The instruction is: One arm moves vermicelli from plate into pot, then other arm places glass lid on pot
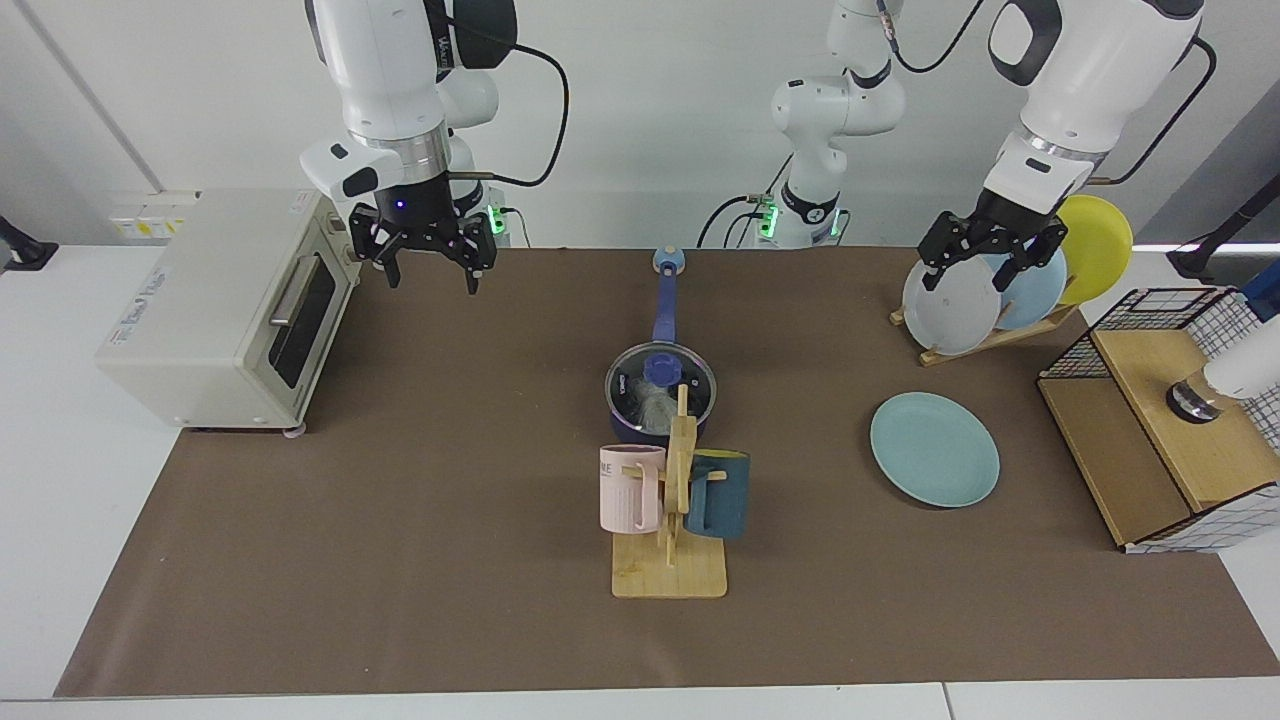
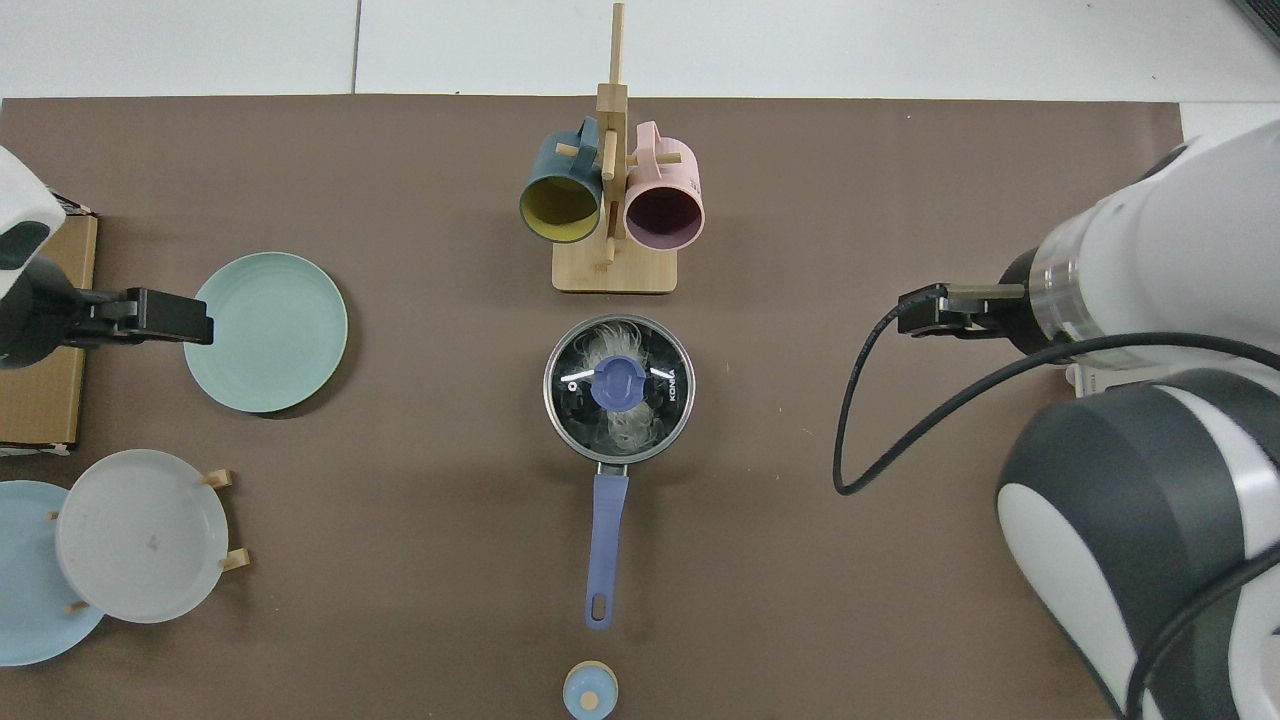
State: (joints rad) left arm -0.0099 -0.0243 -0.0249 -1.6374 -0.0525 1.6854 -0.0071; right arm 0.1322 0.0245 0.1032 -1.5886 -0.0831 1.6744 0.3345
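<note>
The dark navy pot (image 1: 628, 425) (image 2: 553, 400) stands mid-table with its long blue handle (image 2: 604, 545) pointing toward the arms. The glass lid (image 1: 690, 385) (image 2: 572, 362) sits on the pot, blue knob (image 2: 620, 384) in the centre. The white vermicelli (image 1: 655, 408) (image 2: 612, 343) shows through the glass inside the pot. The teal plate (image 1: 935, 448) (image 2: 266, 331) lies bare. My right gripper (image 1: 430, 268) hangs open and holds nothing, high beside the toaster oven and far from the pot. My left gripper (image 1: 985, 262) (image 2: 150, 316) waits open in front of the plate rack.
A toaster oven (image 1: 230, 300) sits at one table end. A wooden mug tree (image 1: 672, 500) (image 2: 612, 190) with a pink and a teal mug stands just in front of the pot. A plate rack (image 1: 990, 295), a wire-sided wooden box (image 1: 1165, 430) and a small light-blue round piece (image 2: 590, 692) are nearby.
</note>
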